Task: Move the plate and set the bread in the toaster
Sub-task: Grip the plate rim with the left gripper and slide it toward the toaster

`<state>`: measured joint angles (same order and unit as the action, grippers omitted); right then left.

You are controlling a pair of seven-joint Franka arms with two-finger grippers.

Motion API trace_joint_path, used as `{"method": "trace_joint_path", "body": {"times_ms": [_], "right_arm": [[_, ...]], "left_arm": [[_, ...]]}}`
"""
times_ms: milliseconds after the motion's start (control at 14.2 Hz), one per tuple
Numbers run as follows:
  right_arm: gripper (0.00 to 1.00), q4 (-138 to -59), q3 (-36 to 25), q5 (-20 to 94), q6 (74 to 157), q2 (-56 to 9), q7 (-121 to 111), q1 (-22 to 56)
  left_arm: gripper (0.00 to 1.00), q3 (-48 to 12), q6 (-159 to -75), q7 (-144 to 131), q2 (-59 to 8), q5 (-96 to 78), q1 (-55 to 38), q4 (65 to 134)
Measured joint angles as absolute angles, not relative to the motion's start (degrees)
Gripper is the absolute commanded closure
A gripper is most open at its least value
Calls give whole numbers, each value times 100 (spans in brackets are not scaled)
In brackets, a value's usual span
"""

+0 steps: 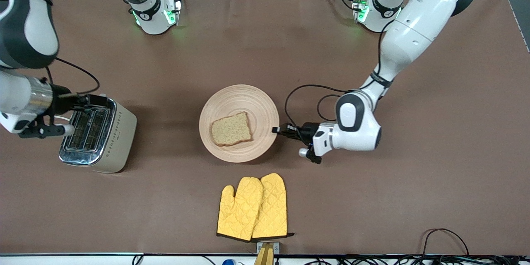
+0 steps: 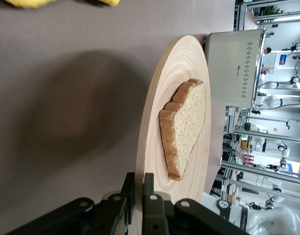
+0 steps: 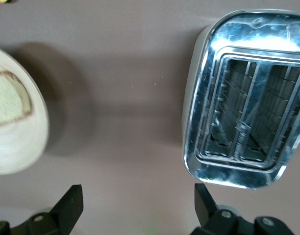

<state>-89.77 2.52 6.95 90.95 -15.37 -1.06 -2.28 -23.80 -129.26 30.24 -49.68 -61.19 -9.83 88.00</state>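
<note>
The round, pale wooden plate (image 1: 239, 123) was held up in the air over the middle of the brown tabletop (image 1: 434, 165). The square slice of brown bread (image 1: 231, 129) lay flat on it. The left tool (image 1: 276, 130) was pinched tight on the plate's rim, at the edge toward the left arm's end of the tabletop. So the step in hand looked like moving the plate.

The boxy cream toaster with the shiny top (image 1: 97, 134) stood toward the right arm's end, well apart from the plate. Its two slots looked empty. The right tool (image 3: 135, 208) hung wide open beside the toaster and held nothing.

Next, I think the plate had to be lowered onto the tabletop and let go, kept level so the bread stayed on. Two yellow oven mitts (image 1: 252, 207) lay nearer the front camera, apart from the plate.
</note>
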Motion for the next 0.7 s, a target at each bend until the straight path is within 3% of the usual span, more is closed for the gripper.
{"method": "trace_joint_path", "body": {"times_ms": [561, 632, 702], "right_arm": [[0, -9068, 234, 1697, 9841, -2419, 591, 74], [0, -9068, 235, 1708, 9930, -2498, 622, 96], [0, -9069, 237, 1715, 10032, -2568, 668, 135]], "left_arm": [[94, -2371, -13283, 4008, -5513, -6853, -1157, 8826], [89, -2371, -13340, 4017, -5553, -6853, -1173, 8826], [72, -2372, -13371, 4026, -5584, -6865, -1184, 8826]]}}
